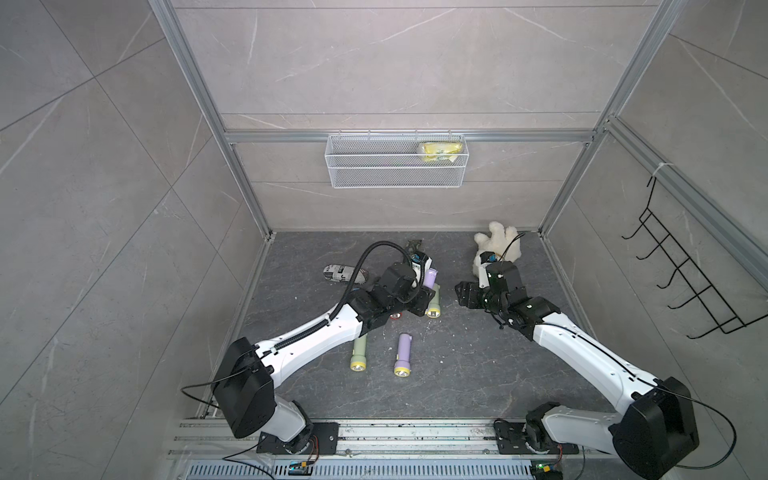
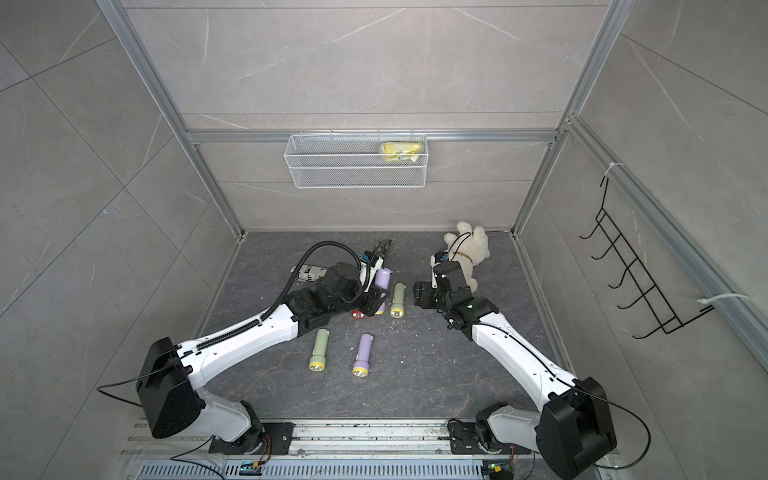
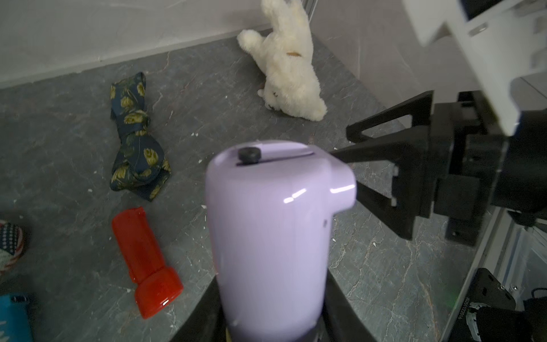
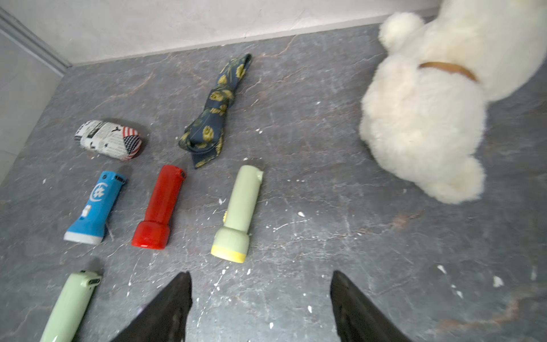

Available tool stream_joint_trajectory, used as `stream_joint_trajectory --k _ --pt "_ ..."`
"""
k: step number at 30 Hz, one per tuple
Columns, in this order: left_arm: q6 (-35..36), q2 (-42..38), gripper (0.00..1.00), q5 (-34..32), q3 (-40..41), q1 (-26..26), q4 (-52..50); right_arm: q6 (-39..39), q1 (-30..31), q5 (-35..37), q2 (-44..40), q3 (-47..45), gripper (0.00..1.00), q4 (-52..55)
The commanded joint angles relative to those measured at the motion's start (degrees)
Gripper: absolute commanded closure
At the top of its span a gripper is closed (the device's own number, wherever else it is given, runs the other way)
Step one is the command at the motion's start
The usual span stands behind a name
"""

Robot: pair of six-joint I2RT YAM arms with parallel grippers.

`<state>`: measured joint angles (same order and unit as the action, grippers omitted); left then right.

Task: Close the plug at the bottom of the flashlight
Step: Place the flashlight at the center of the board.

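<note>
My left gripper is shut on a purple flashlight and holds it off the floor, tail end up. On that tail end sits a small black plug, with a thin dark slit running along beside it. My right gripper is open and holds nothing. It hangs just to the right of the flashlight's tail, clear of it, and one of its black fingers shows close beside the tail in the left wrist view.
On the floor lie green flashlights, a purple one, a red one and a blue one. A necktie, a rolled cloth and a plush toy lie farther back. A wire basket hangs on the rear wall.
</note>
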<state>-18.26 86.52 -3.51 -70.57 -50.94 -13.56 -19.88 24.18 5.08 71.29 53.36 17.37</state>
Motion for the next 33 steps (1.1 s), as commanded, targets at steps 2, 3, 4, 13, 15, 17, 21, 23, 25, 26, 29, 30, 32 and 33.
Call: stream_joint_trajectory --k 2,3,4,13,15,17,21,23,25,26,29,30,32,33 --pt "-12.1 2.8 1.0 -7.8 -4.0 -2.7 -10.0 0.3 -0.8 9.0 -1.4 1.6 0.15 4.4" --pt "-14.1 3.4 1.0 -7.7 -3.9 -3.1 -10.4 0.3 -1.0 9.4 -1.5 1.4 0.13 4.6" --pt "-15.9 4.2 1.0 -7.5 -3.6 -3.8 -10.5 0.3 -1.2 9.5 -1.9 1.2 0.1 4.8" --pt "-26.3 13.6 1.0 -0.9 -5.6 -10.1 -14.1 -0.3 -4.3 6.9 -6.3 -3.7 0.04 3.8" --pt "-28.3 16.3 1.0 1.4 -6.8 -10.8 -15.1 -0.4 -4.9 5.9 -6.8 -4.3 0.04 3.6" --pt "-29.4 18.5 1.0 2.7 -8.0 -11.4 -15.9 -0.5 -5.6 5.2 -7.4 -5.0 0.04 3.6" --pt "-31.8 21.4 0.96 3.5 -8.4 -11.9 -16.5 -0.8 -7.1 3.4 -8.7 -6.2 0.04 3.9" --pt "-32.5 22.8 0.94 3.9 -8.6 -11.9 -16.7 -1.0 -7.7 3.0 -9.2 -6.7 0.04 3.9" --pt "-32.8 23.9 0.92 3.6 -9.3 -11.9 -17.8 -1.2 -8.0 2.5 -9.4 -7.0 0.04 3.8" --pt "-32.7 24.4 0.91 3.5 -9.7 -11.9 -18.3 -1.3 -8.1 2.1 -9.5 -7.1 0.04 3.7" --pt "-32.2 25.8 0.86 2.9 -10.8 -11.9 -19.5 -1.6 -8.5 1.6 -9.4 -7.2 0.04 3.6" --pt "-32.1 26.3 0.85 2.6 -11.3 -11.9 -20.0 -1.6 -8.5 1.6 -9.4 -7.2 0.04 3.6" --pt "-31.8 27.4 0.84 2.2 -12.4 -11.9 -20.6 -1.7 -8.6 1.4 -9.5 -7.2 0.04 3.6" --pt "-31.5 27.9 0.83 2.2 -12.8 -11.9 -20.9 -1.7 -8.7 1.3 -9.7 -7.3 0.04 3.5"
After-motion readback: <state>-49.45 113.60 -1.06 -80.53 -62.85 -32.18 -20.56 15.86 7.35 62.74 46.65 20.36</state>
